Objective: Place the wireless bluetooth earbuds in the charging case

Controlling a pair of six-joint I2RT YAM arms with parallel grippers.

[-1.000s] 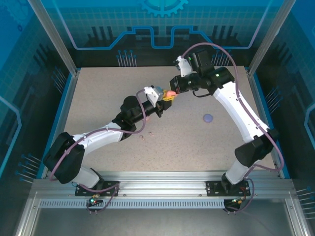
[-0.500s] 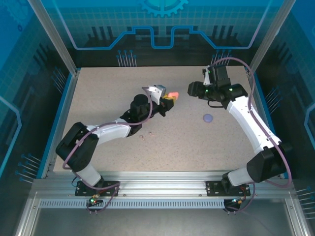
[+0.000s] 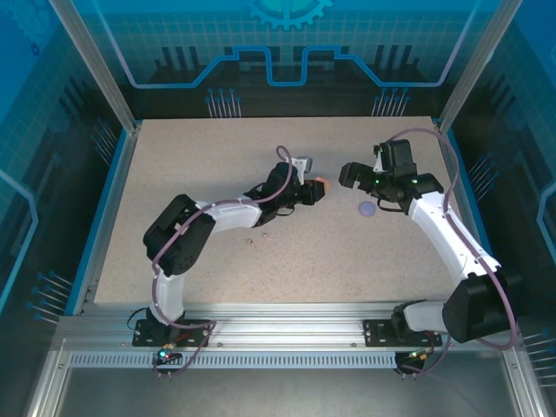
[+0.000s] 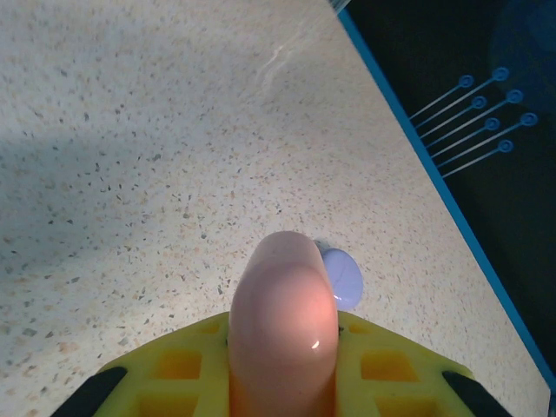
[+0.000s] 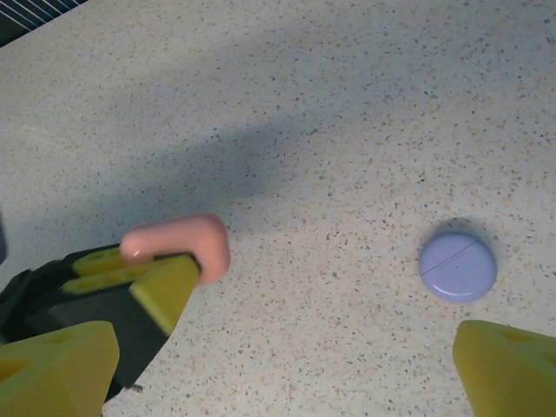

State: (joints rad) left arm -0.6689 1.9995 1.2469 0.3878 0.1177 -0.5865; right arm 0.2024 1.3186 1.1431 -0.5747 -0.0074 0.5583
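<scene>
Arms part over the pale, dark-flecked matte surface (image 3: 191, 156). A second ago the right hand (image 3: 350, 174) met the left hand (image 3: 313, 191) near the centre, both at the glossy coral-pink rounded plastic case (image 4: 282, 321). Now the right hand has drawn back to its own side, its yellow fingers (image 5: 61, 356) spread wide and carrying nothing. The left arm has stretched out rightward with the coral case pinched between its yellow grid-moulded pads (image 4: 178, 365).

The exchange looks finished, with the coral case left in the left hand's sole keeping. It now sits near the flat lavender round plastic case (image 5: 458, 266), which lies shut on the surface near the right hand.

A tiny pale speck (image 3: 250, 241) beside the left forearm may be one of the wireless bluetooth earbuds, though it is too small to tell. Whether any bud already sits inside the coral case cannot be told either.

The coral case is pebble-smooth with no hard edge and carries a bright highlight, so it probably slips easily. The lavender case is coin-like and low, with a thin seam line across its top.
</scene>
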